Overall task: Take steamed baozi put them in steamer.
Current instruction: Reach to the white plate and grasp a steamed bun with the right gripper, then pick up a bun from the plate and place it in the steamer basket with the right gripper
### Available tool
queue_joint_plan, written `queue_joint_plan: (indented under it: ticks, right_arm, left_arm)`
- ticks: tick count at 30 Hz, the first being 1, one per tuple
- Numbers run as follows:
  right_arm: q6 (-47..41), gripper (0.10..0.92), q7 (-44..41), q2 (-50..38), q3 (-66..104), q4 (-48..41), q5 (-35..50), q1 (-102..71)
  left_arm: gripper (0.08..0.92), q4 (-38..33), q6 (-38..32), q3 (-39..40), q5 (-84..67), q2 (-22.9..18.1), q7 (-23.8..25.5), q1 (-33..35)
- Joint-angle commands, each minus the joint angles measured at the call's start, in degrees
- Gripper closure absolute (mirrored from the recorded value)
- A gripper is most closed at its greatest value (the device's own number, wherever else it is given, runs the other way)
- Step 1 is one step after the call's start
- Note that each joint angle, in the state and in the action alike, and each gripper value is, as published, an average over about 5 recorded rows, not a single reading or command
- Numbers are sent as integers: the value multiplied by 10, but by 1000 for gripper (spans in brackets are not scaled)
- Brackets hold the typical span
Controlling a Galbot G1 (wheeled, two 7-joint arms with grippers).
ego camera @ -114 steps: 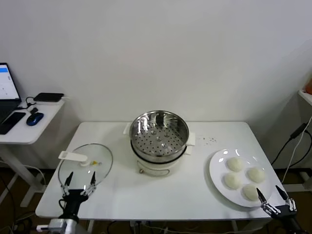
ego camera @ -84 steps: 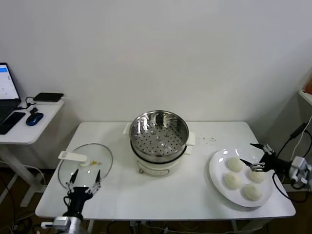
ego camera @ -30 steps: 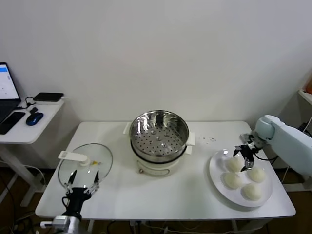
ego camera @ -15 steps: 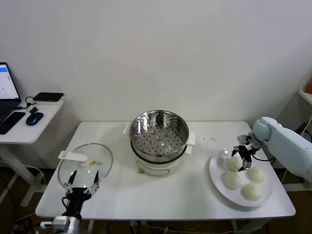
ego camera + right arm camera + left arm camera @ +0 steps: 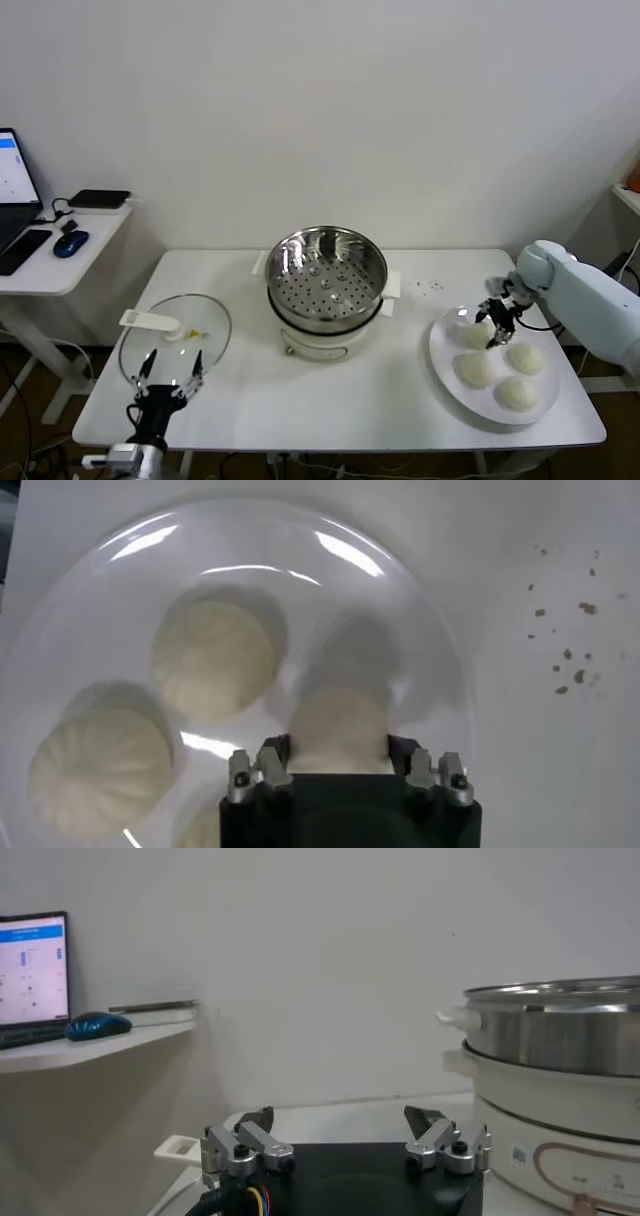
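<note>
Several cream-white steamed baozi lie on a white plate (image 5: 447, 352) at the table's right. My right gripper (image 5: 497, 321) (image 5: 338, 748) is over the plate's far side, closing on one steamed baozi (image 5: 340, 720) (image 5: 479, 335), with a finger at each side. Other baozi (image 5: 525, 357) (image 5: 213, 658) rest beside it on the plate (image 5: 430, 640). The steamer (image 5: 327, 275) (image 5: 560, 1048), a shiny steel pot with a perforated tray, stands empty at the table's centre. My left gripper (image 5: 168, 370) (image 5: 345, 1123) waits open at the front left edge.
A round glass lid (image 5: 175, 340) with a white handle lies flat on the table's left, just beyond the left gripper. Crumbs (image 5: 430, 287) speckle the table between steamer and plate. A side desk (image 5: 60, 262) with a mouse stands off to the left.
The right gripper came up from the front right edge to the plate, lowered over the far-side baozi, and its fingers are now closing on it. The left arm stayed put.
</note>
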Motion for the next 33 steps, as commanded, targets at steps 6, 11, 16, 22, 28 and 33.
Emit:
queue_joint_plan:
  ticks: [6,11,16,22,28,33]
  right_arm:
    - [0,389,-1,-10,7,20,8,7]
    - [2,384,-2,-33,-25,61,33,41]
    - [1,381,-5,-59,-83,121,73,100]
    - [5,381,-10,-68,-168,186,121,213]
    - [25,380,-10,-35,-242,215,158,315]
    - [44,381,-8,7,-284,222,176,380]
  left_arm:
    - [177,-1,1,0,0,0,0,1]
    - [177,-1,1,-1,0,-1,-1,1]
    - [177,-3,3,0,1,-2,-1,1]
    - [177,-8,6,-1,1,-3,-1,-1]
    - [177,-13,8,-1,1,-3,0,1]
    - [177,-22,10,0,1,-3,2,5]
